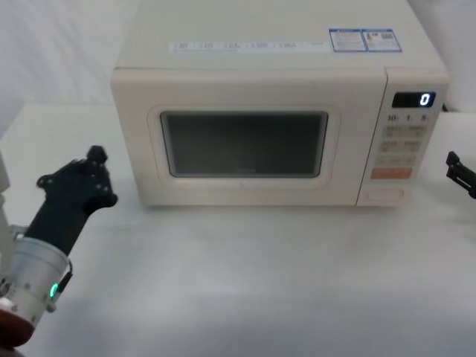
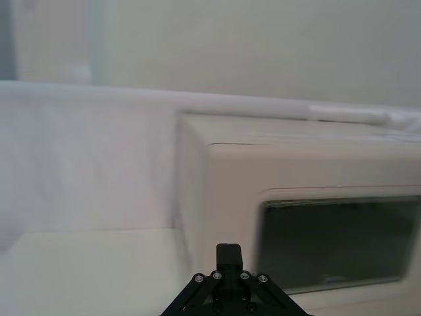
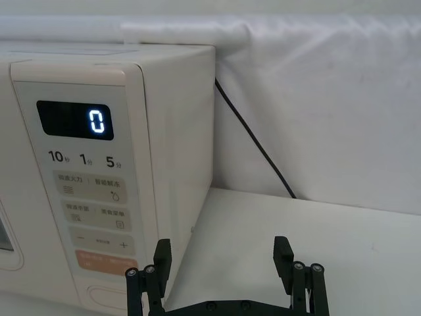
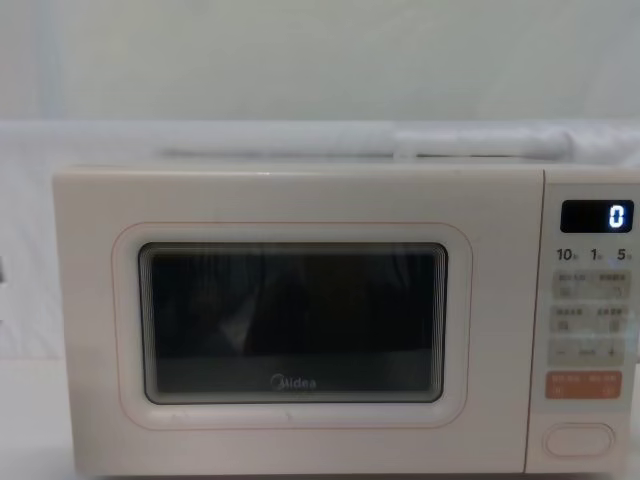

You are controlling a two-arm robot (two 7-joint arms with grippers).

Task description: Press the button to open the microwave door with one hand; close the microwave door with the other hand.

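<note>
Door (image 4: pixel 290 320) shut, button (image 4: pixel 579 439) unpressed; nothing done. My right tool (image 3: pixel 223 253) gapes empty near the panel; my left tool (image 1: pixel 83 172), probably closed, is moving.

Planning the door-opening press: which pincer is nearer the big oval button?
Right. The right pincer hangs open just beside the microwave's panel end, near the button. The left pincer is off the far end, beyond the microwave door.

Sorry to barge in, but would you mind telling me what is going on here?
Nothing is being touched at this moment. The microwave sits on the table with its door shut and the display showing 0. The right tool is open, beside the control panel near the button. The left tool is in motion off the door's left edge.
</note>
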